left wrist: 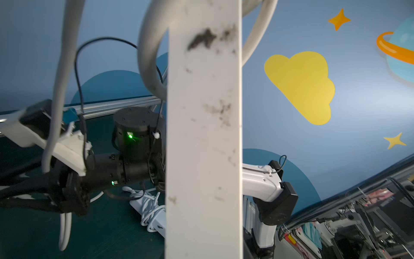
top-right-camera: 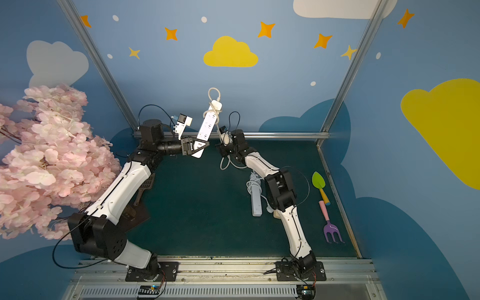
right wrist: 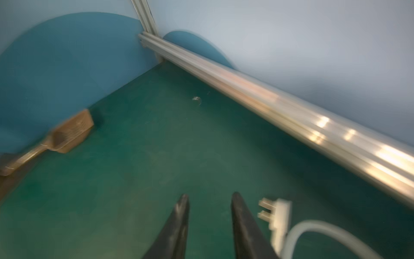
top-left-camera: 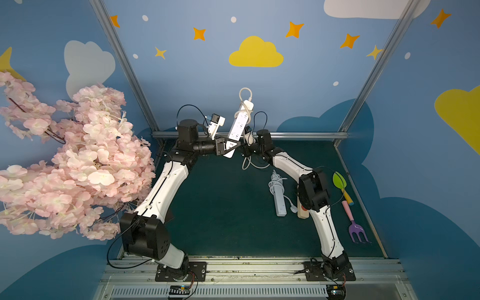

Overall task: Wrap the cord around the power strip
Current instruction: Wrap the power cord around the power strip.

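One loop of cord (top-left-camera: 246,112) circles the far end of the power strip (top-left-camera: 237,127), which your left gripper (top-left-camera: 231,148) clamps by its near end, long axis rising far-right; your right gripper (right wrist: 210,195) holds the cord, though it seems parted through the blur; the plug (right wrist: 277,215) hangs just beside it.

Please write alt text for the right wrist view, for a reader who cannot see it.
The right gripper, its two dark fingers apart and holding the cord out of view, hangs over a green table, in a blurred picture. A white plug with its cord is beside the fingers; a brown scoop lies by the blue wall.
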You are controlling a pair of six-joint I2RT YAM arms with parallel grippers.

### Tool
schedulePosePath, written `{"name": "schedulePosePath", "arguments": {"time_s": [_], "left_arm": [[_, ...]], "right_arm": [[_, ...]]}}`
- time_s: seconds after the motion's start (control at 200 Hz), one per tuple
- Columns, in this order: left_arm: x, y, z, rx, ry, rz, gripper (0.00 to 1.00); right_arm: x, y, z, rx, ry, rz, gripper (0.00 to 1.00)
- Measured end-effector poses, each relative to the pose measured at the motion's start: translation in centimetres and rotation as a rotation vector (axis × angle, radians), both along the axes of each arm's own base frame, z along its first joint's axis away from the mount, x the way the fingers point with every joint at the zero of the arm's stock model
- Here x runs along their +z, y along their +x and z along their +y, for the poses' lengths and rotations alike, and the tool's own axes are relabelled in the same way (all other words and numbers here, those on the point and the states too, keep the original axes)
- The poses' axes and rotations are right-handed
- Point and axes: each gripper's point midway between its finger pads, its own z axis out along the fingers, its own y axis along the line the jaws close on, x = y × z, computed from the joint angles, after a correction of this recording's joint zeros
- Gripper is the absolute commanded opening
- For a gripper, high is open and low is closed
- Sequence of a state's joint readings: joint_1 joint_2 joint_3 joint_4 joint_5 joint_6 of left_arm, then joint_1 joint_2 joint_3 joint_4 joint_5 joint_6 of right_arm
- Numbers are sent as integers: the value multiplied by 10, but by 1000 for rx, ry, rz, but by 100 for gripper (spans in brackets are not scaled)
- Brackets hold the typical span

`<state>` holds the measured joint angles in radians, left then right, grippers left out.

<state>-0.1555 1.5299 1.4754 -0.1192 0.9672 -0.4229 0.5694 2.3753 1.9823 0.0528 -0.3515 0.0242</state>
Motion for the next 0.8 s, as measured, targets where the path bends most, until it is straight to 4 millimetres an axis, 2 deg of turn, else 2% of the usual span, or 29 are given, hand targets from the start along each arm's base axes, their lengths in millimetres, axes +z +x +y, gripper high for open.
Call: {"name": "schedulePosePath", "arguments": {"time_s": [0.105, 0.21, 0.29, 0.4, 0.576, 0.691, 0.801], "left_arm": [[-8, 16, 23, 95, 21, 26, 3], [-18, 30, 47, 195, 69, 33, 3], [-20, 37, 62, 267, 133, 17, 3], [-13, 43, 78, 358, 242, -44, 3], [-9, 34, 99, 459, 422, -127, 3], [-24, 34, 110, 488, 526, -131, 3], [-45, 37, 120, 519, 579, -101, 3]], "right_arm": [[-19, -28, 6, 17, 6, 52, 4], [-17, -52, 9, 29, 15, 67, 0], [-6, -68, 12, 39, 28, 62, 0], [13, -93, 15, 72, 53, 49, 0], [40, -138, 22, 168, 74, 30, 0], [43, -161, 15, 188, 30, 9, 7], [28, -176, 10, 198, -13, 32, 46]]}}
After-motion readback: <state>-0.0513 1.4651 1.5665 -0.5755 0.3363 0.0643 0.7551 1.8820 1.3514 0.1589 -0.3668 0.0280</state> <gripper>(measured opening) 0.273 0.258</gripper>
